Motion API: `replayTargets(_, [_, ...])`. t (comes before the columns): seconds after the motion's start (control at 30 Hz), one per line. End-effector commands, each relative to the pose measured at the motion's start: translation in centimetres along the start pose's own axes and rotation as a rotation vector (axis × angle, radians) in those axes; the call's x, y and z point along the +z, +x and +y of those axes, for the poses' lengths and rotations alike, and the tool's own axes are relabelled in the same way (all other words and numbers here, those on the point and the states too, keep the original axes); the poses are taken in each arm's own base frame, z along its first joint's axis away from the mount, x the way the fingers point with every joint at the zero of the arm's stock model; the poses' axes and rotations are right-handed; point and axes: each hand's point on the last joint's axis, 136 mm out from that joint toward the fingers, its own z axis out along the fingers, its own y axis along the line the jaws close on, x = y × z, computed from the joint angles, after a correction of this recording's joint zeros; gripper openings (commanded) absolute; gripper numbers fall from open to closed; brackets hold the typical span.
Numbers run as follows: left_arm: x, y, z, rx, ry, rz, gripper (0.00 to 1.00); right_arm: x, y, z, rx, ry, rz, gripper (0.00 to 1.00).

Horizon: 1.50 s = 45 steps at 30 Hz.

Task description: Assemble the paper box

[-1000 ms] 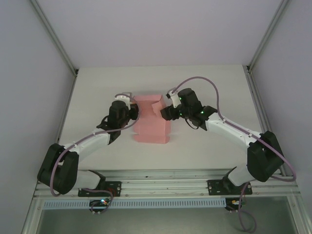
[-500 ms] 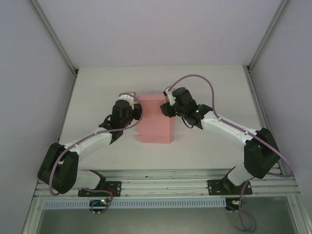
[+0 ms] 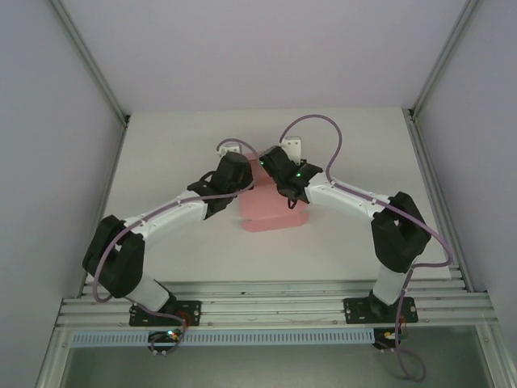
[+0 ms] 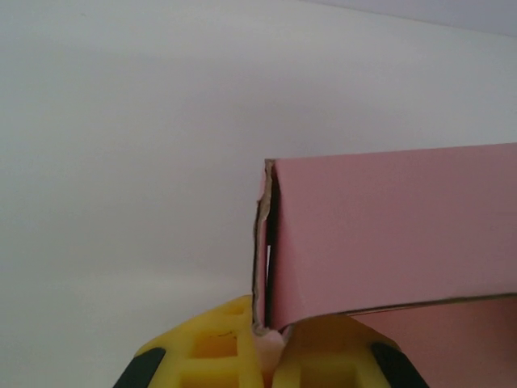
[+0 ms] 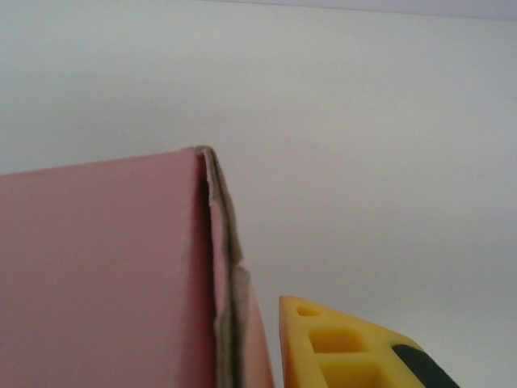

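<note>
Card is what you have in the left fingers (image 4: 214,360). In the left wrist view the two yellow fingers sit pressed together at the bottom of the frame. A raised, frayed edge of the paper box (image 4: 388,234) runs down into the seam between them, so that wall is pinched tight. From that edge a pink panel stretches off to the right, standing up from the pale worktop (image 4: 121,145), with more pink card lower down behind it.

From above, you see the paper box (image 3: 275,218) lying on the worktop (image 3: 161,153) near its middle, well ahead of both bases. The left arm (image 3: 174,217) reaches in from the left and the right arm (image 3: 355,202) from the right. Their black wrists almost meet over the far end of the box, hiding that end, while the near part lies uncovered.

On your right wrist view, a folded corner of the paper box (image 5: 105,275) rises on the left, its layered brown edge facing the camera. One of the right fingers (image 5: 339,347) shows just beside that edge, at the bottom right. The other one is hidden, so you cannot tell whether the right pair is gripping the card or merely standing next to it.
</note>
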Motion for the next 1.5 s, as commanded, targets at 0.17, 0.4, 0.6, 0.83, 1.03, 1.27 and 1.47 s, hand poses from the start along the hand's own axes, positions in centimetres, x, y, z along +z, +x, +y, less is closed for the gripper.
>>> replayTargets(0.17, [-2.0, -0.2, 11.9, 0.019, -0.557, -0.029, 0.00, 0.0, -1.5, -11.4, -0.014, 0.483, -0.091, 0.14])
replayTargets(0.4, [-0.8, -0.7, 8.5, 0.079, -0.382, -0.009, 0.00, 0.9, -1.0, -10.0, -0.017, 0.407, -0.070, 0.14])
replayTargets(0.6, [0.1, 0.1, 0.8, -0.008, 0.133, -0.013, 0.00, 1.7, -1.0, -2.1, -0.019, -0.098, -0.086, 0.29])
replayTargets(0.83, [-0.2, 0.2, -0.6, -0.045, 0.234, 0.015, 0.00, -1.5, -1.4, 3.2, -0.031, -0.490, -0.130, 0.60])
replayTargets(1.03, [0.0, 0.1, 0.0, -0.043, 0.206, 0.017, 0.00, -4.8, -2.0, 4.1, -0.058, -0.652, -0.204, 0.95])
replayTargets(1.27, [-0.2, -0.3, -0.1, 0.046, 0.277, 0.037, 0.00, -7.9, -2.9, 2.2, 0.002, -0.704, -0.263, 1.00])
replayTargets(1.47, [-1.0, 0.9, -1.0, 0.280, 0.367, 0.188, 0.00, -9.2, -2.2, -1.4, 0.071, -0.649, -0.260, 1.00])
